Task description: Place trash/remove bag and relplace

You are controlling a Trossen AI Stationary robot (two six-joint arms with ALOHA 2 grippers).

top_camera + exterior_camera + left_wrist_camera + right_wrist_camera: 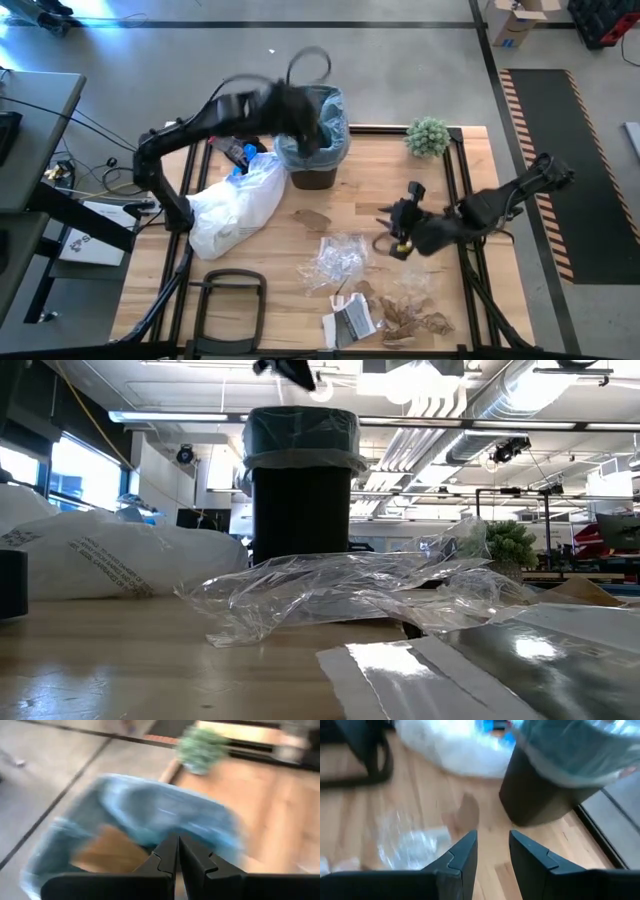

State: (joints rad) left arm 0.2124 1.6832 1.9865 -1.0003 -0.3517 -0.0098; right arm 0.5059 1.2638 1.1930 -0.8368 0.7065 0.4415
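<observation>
A dark bin point(312, 176) stands at the table's far middle, lined with the light-blue bag point(322, 128), whose rim folds over the bin's top point(300, 438). A brown paper piece point(107, 852) lies inside it. My left gripper point(177, 840) hovers shut over the bin's mouth point(300, 120) with nothing between its fingers. Trash lies on the table: a brown scrap point(312, 218), clear wrappers point(338, 256), a black-and-white packet point(350, 322) and more brown scraps point(412, 315). My right gripper point(492, 837) stands open above the table point(392, 230), right of the scrap, pointing toward the bin.
A whiter plastic bag point(236, 205) with blue bits lies left of the bin. A small green plant point(428, 136) stands at the far right. A black frame point(226, 300) lies near the front left. Bare wood shows between the bin and the wrappers.
</observation>
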